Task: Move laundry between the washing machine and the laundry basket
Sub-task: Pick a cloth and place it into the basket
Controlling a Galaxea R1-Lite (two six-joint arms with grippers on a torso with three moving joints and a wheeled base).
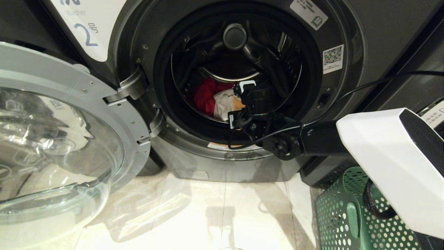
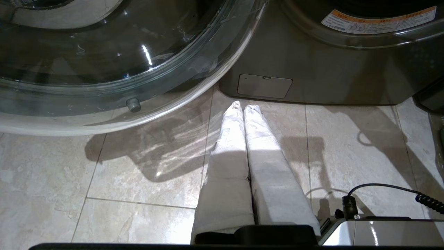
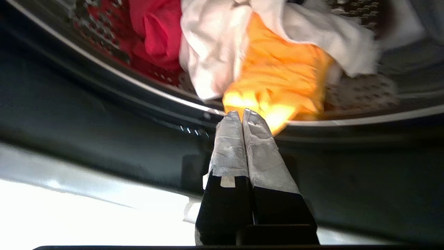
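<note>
The right gripper (image 3: 242,114) reaches into washing machine (image 1: 347,114) 2, fingers pressed together on nothing, just near of the laundry (image 3: 277,69). The left gripper (image 2: 242,107), also clamped empty, hangs over the floor (image 2: 104,173).

The right gripper (image 1: 239,104) covers part of the laundry (image 1: 216,99) in the head view; the yellow-orange garment (image 3: 277,83) is blurred in the right wrist view; the laundry basket (image 1: 341,215) is cut off by the edge and partly behind the arm; the glass door (image 1: 52,146) is cut off on the left.
</note>
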